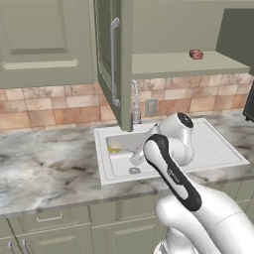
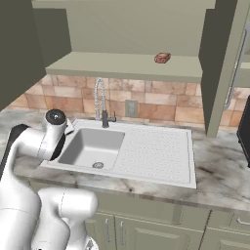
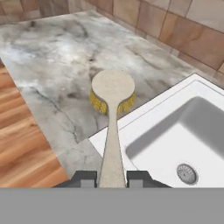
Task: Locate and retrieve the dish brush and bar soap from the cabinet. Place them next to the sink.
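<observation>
My gripper (image 3: pixel 111 177) is shut on the pale handle of the dish brush (image 3: pixel 112 94). Its round head, yellow bristles down, hangs in the air over the left part of the sink. In the left base view the yellow bristles (image 1: pixel 113 149) show at the basin's left edge, beside my hand (image 1: pixel 137 157). The bar soap (image 1: pixel 196 54) (image 2: pixel 162 58) lies on the shelf of the open cabinet (image 1: pixel 178 63) (image 2: pixel 122 66), far above the white sink (image 1: pixel 218 149) (image 2: pixel 156 146).
The cabinet door (image 1: pixel 110 54) hangs open above the chrome faucet (image 1: pixel 135 101) (image 2: pixel 101 102). A dark appliance (image 1: pixel 249 104) (image 2: pixel 244 132) stands at the counter's right end. Wood floor (image 3: pixel 22 148) lies past the counter's front edge. A closed wall cabinet (image 1: pixel 44 39) is at the left.
</observation>
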